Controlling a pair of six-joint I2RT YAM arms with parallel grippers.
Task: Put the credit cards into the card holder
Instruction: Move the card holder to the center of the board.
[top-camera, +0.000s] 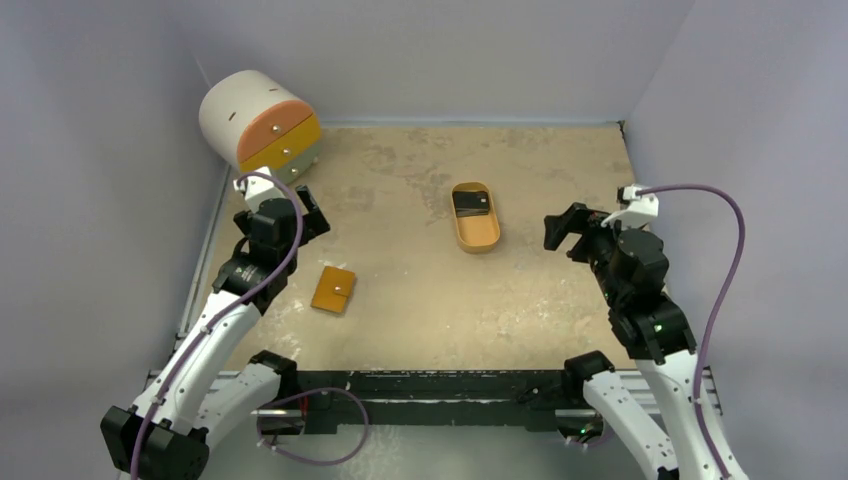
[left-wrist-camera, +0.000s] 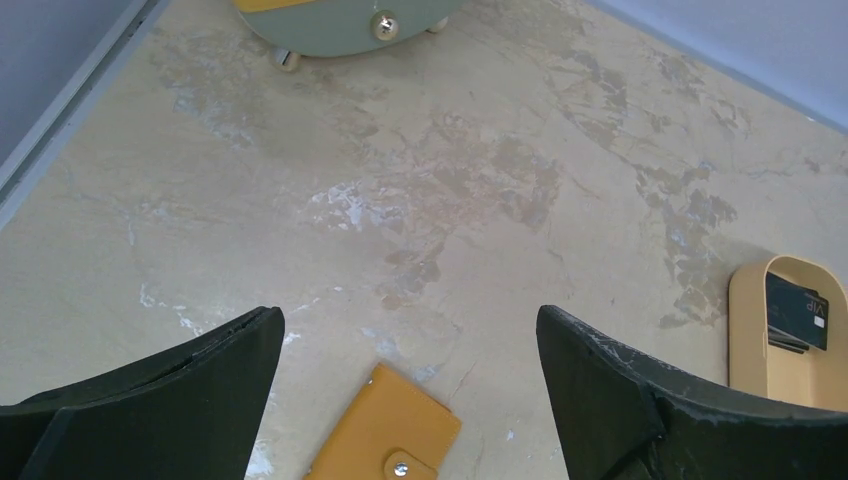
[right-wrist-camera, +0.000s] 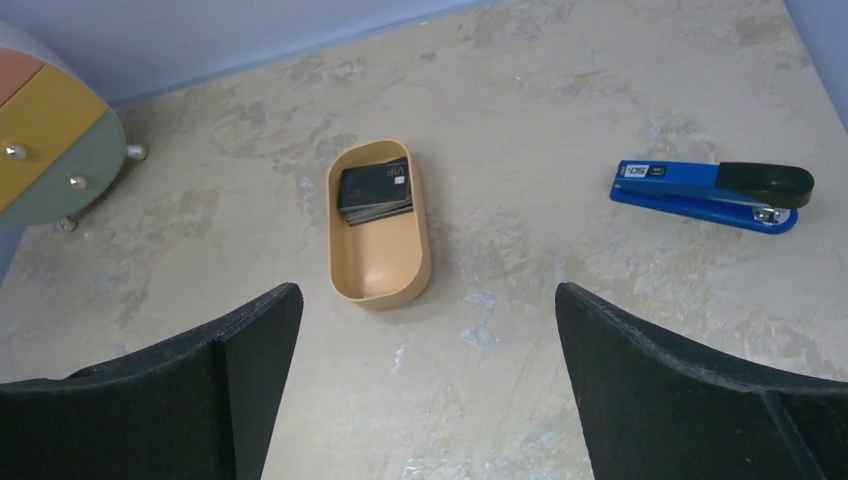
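Cards lie stacked in the far end of the tray, at the middle of the worktop. Holder lies shut toward the left edge. Left jaws and right jaws gape wide, empty.

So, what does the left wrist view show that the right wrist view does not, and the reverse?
Only the left wrist view shows the closed card holder. Only the right wrist view shows the blue stapler. Both show the oval tray holding the black credit cards, and the rounded drawer unit.
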